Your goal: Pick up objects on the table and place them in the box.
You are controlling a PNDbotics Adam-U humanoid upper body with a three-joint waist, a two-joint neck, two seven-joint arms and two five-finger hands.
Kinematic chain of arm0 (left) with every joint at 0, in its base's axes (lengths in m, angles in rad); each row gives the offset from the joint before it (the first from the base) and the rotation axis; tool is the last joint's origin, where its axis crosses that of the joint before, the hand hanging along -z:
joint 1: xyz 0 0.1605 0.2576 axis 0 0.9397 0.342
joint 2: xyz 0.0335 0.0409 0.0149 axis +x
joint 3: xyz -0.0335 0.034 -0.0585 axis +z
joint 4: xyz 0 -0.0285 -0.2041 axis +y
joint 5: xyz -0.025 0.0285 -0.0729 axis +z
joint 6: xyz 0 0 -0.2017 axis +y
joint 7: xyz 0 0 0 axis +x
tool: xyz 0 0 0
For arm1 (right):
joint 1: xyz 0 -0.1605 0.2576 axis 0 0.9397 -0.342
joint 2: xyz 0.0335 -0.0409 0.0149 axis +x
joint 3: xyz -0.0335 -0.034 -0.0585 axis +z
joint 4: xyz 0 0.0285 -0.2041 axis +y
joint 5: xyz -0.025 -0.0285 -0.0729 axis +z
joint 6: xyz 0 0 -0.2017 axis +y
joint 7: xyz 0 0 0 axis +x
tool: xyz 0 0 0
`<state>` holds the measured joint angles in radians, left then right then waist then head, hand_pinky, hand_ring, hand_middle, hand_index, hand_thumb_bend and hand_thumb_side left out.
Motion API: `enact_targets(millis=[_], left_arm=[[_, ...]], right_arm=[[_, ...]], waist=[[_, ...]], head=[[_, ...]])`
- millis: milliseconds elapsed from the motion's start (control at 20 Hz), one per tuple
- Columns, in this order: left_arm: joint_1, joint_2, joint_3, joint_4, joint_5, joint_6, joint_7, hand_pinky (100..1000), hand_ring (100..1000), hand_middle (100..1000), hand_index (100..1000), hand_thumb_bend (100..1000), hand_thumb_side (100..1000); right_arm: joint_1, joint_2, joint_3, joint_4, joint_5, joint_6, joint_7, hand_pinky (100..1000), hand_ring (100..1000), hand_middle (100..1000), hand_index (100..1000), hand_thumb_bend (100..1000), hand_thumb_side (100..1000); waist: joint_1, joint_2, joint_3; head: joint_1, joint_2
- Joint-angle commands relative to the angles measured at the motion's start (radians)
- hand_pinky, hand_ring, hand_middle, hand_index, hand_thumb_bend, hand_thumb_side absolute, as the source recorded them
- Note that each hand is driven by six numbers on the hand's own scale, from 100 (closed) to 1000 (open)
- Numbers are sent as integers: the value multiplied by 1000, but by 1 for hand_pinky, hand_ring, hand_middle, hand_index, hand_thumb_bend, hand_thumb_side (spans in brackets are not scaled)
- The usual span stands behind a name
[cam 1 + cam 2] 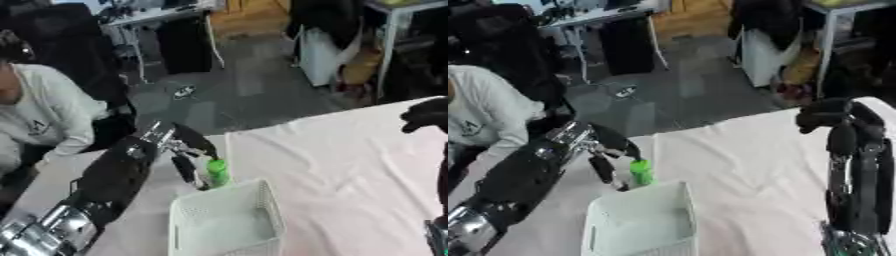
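Your left hand [188,155] is at a green bottle [217,172] just beyond the white box [229,220]; grip it, carry it over the rim, then release once it's inside.

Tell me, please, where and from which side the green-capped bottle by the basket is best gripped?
The green-capped bottle stands upright just beyond the white basket. Grip its body below the cap, coming from the left, probably: the basket wall blocks the near side, and the left hand is already there, fingers close to it. The right hand hangs curled far to the right.
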<state>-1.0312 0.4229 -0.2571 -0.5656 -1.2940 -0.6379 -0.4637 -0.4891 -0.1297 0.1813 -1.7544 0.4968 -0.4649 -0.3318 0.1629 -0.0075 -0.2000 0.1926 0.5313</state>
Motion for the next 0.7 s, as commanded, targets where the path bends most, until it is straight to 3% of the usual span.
enact_targets(millis=[50, 300, 700], left_arm=[[-23, 39, 12, -13, 58, -215, -227, 1000, 1000, 1000, 1000, 692, 840], [-35, 54, 2, -59, 114, -177, -273, 1000, 1000, 1000, 1000, 706, 838], [-21, 34, 20, -67, 67, -111, -269, 1000, 1000, 1000, 1000, 719, 863]], right_arm=[[-13, -3, -4, -14, 5, 2, -1, 393, 518, 544, 555, 100, 1000], [-12, -4, -4, -13, 6, 1, -1, 393, 518, 544, 555, 100, 1000], [-25, 17, -2, -22, 1, -1, 0, 394, 518, 544, 555, 100, 1000]], waist=[[-5, -14, 6], [-4, -15, 7], [-7, 0, -21]], head=[[-7, -4], [-6, -3], [30, -24]])
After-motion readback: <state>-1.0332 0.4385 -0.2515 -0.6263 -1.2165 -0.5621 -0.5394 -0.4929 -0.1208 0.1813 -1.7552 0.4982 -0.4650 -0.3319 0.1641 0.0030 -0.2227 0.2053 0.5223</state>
